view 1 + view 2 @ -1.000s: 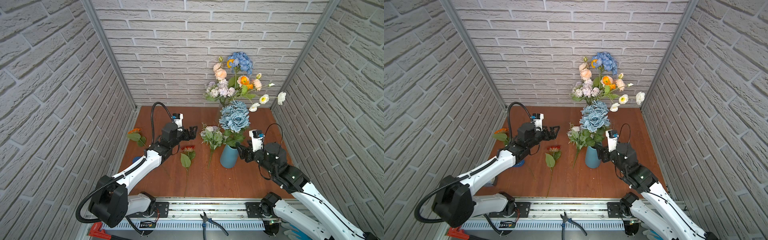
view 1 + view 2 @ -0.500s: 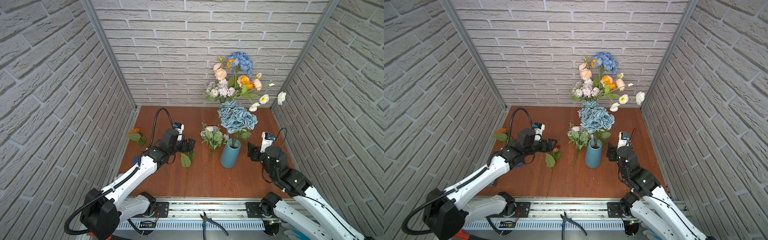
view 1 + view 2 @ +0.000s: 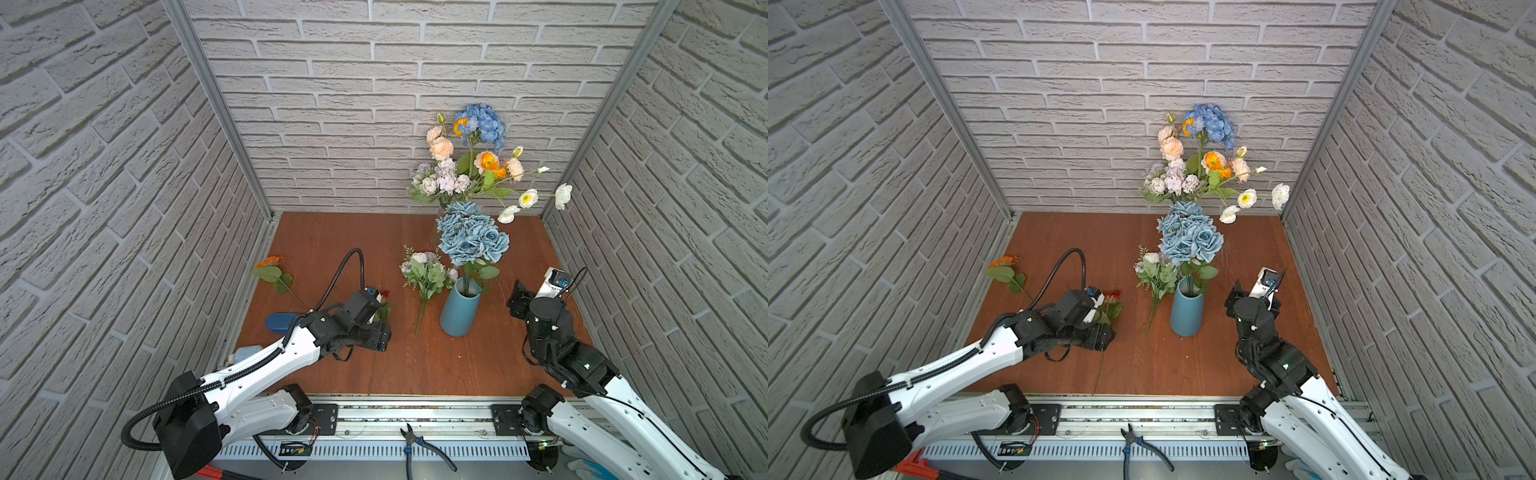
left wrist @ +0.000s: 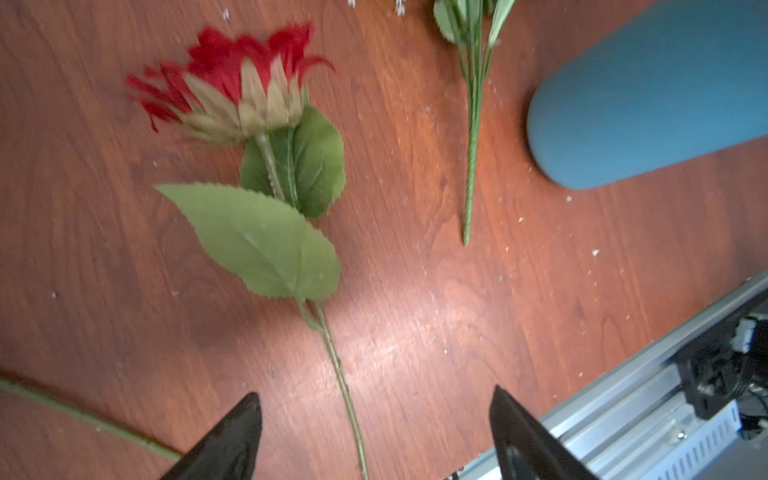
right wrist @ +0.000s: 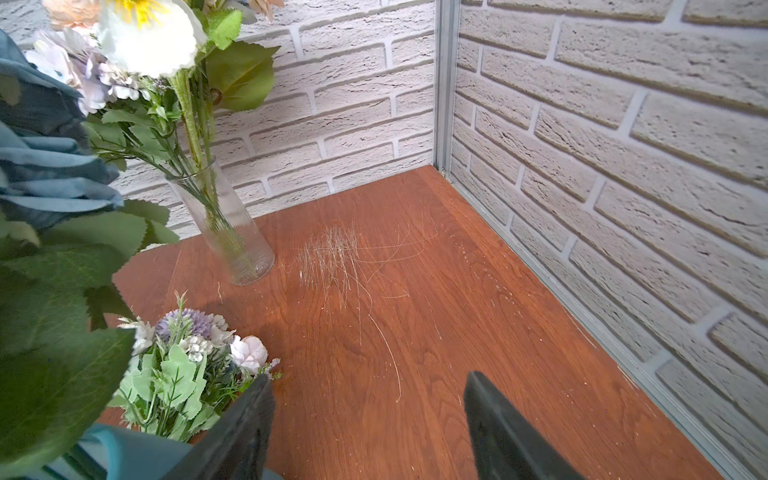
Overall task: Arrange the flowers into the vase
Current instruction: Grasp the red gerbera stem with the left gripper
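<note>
1. Brown wooden tabletop (image 3: 332,241): work surface inside brick-pattern walls. Scratched, w/ light debris.
2. Clear ribbed-glass vase (image 5: 224,224): at rear, upright. Holds a mixed bouquet (image 3: 469,166) of blue hydrangea, peach roses and white poppies.
3. Teal ceramic vase (image 3: 457,313): centre-right, upright. Holds a dusty-blue rose bunch (image 3: 471,239). Judged the target vase. Looks top-heavy w/ a narrow mouth, so it may tip if knocked.
4. Lilac-white bunch w/ green leaves (image 3: 426,274): lies flat just left of the teal vase, stem end toward the front rail. Not yet placed.
5. Red daisy on long thin green stem (image 4: 237,83): lies flat, left of the lilac-white bunch, head away from the front edge, stem running toward it.
   - Handling (judgement): light; fabric head soft; stem thin, prob. springy, apt to roll or pivot in a pinch.
   - Best hold: bare stem below the two leaves, not head or leaves.
6. Orange daisy w/ green leaves (image 3: 270,262): far left near the wall, flat, not yet placed.
7. Left gripper (image 4: 374,395): low over the red daisy, jaws spread wide, one finger each side of the bare stem. No contact seen, nothing held.
8. Right gripper (image 5: 369,376): jaws apart, empty, just right of the teal vase. Touches nothing.
</note>
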You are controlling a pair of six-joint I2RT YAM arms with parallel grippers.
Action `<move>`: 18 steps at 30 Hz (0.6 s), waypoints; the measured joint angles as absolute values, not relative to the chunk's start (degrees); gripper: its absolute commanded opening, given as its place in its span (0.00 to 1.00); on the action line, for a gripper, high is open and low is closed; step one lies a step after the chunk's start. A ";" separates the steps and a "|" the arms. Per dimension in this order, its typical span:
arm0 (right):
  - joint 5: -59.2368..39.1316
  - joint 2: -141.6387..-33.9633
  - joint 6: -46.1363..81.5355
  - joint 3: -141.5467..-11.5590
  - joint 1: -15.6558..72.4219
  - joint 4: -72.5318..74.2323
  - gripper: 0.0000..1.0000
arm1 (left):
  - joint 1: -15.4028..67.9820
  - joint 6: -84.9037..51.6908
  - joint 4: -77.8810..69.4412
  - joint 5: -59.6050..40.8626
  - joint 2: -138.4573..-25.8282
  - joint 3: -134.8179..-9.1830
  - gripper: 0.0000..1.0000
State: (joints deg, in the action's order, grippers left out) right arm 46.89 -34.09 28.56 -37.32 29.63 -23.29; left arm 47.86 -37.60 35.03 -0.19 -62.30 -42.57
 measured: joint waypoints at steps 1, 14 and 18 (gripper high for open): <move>46.92 -34.57 28.75 -37.28 29.63 -23.18 0.73 | 48.29 -38.22 35.86 -0.01 -62.33 -42.13 0.76; 46.65 -41.82 28.23 -39.40 29.61 -21.50 0.73 | 57.89 -48.53 35.44 -0.47 -68.55 -36.25 0.45; 46.65 -42.02 27.88 -39.70 29.61 -21.19 0.73 | 59.35 -50.17 34.70 -0.40 -71.35 -36.23 0.42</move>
